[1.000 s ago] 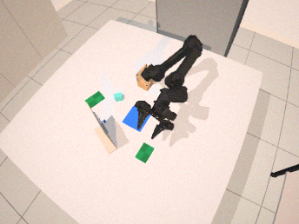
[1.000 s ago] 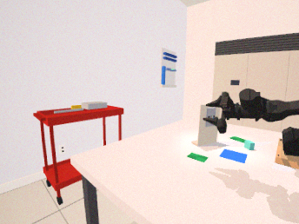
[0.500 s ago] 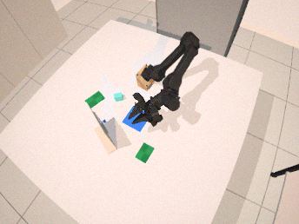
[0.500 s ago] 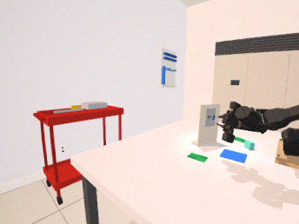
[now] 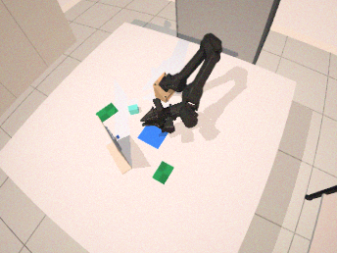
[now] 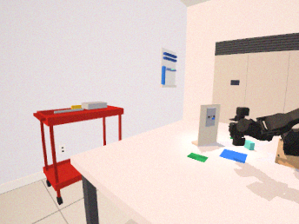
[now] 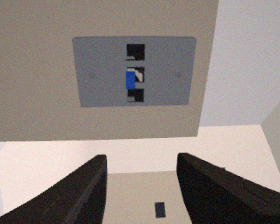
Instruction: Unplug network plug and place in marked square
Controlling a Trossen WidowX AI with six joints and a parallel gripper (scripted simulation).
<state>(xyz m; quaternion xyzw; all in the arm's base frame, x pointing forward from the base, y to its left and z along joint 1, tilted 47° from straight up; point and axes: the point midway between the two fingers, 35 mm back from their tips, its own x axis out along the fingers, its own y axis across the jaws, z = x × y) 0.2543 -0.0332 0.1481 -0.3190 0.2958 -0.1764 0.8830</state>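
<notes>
Top view: high above tabletop [image 5: 211,198] [image 6: 143,171], looking steeply down, farthest back; bottom corner cropped. Exterior: nearer, low above tabletop edge, facing across toward panel [image 5: 119,159] [image 6: 208,133] [image 7: 40,75]; right part cropped. Wrist: closest, facing panel's socket side. Top, exterior share tabletop, panel.

the tool [image 5: 150,116] [image 6: 235,133] [image 7: 141,163] hangs partly open, its fingers apart.

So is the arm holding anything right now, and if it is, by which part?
No, nothing is held: the tool has its fingers apart, and the blue plug is at the panel's middle socket.
</notes>
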